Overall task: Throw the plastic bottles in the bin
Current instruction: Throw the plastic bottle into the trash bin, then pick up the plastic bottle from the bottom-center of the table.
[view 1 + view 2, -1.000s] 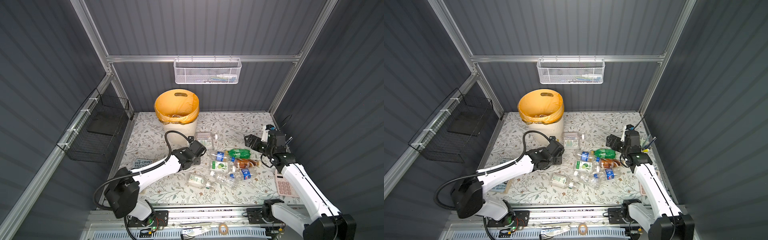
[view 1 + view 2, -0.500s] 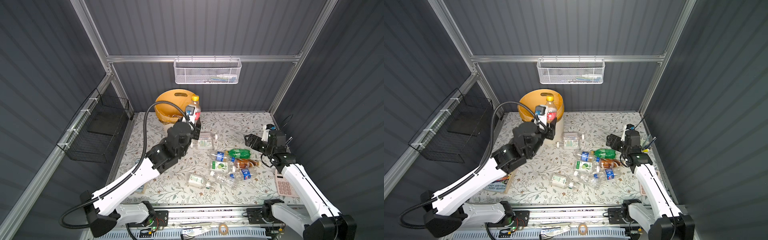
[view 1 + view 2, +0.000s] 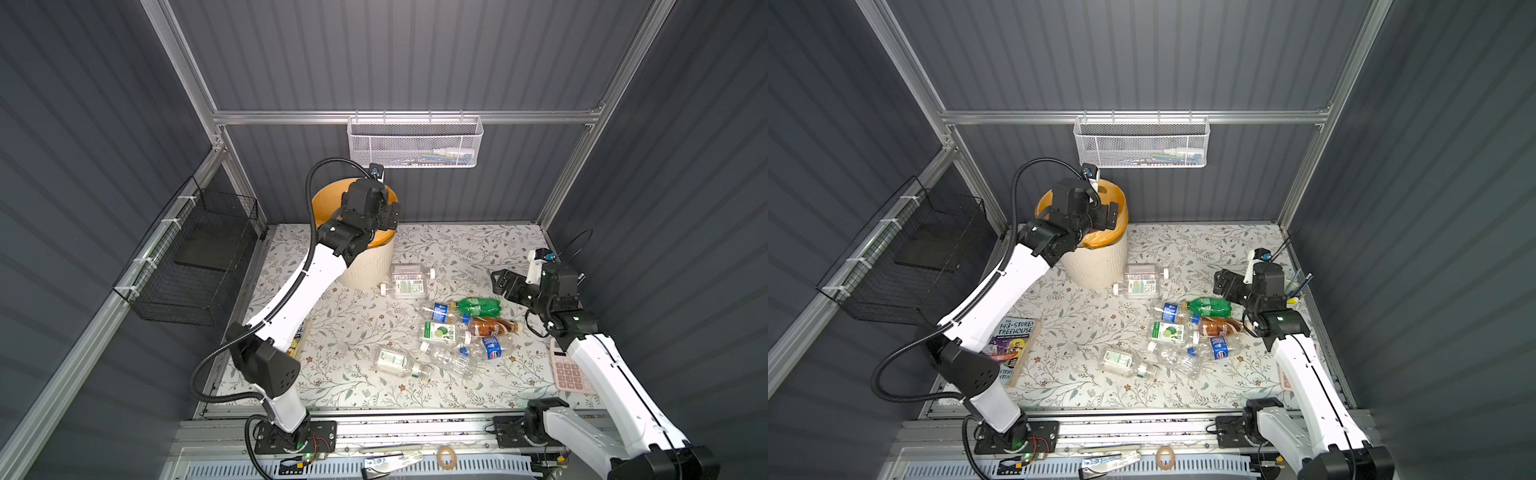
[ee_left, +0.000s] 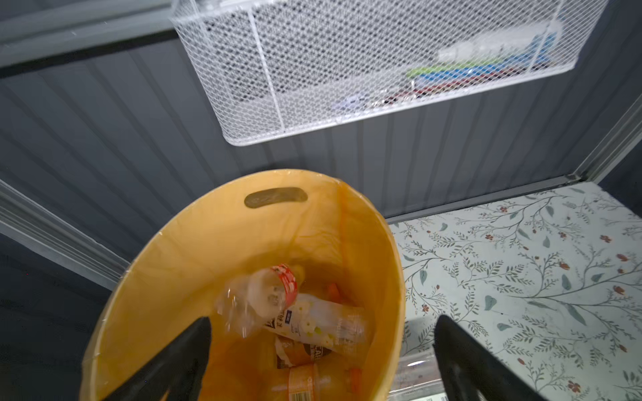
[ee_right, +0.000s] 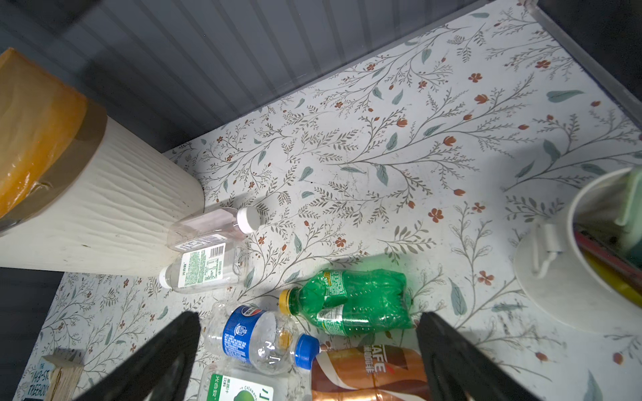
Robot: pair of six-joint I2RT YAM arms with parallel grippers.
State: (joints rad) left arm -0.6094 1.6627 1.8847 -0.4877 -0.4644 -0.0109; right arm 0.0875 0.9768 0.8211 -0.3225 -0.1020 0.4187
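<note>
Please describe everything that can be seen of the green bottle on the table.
The green bottle is translucent green plastic, dented and crumpled, with a yellow cap and a label. It lies on its side on the floral table, cap next to a blue-labelled bottle, a brown bottle alongside; whether they touch is unclear. Nothing holds it.

Top views overhead; wrist views close above bin [image 4: 194,250], bottles [image 5: 354,302].

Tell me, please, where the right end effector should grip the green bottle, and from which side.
Likely best: grip the green bottle across its narrower middle, coming from above. It lies flat on its side, and the coffee bottle lies close along one long side.
</note>
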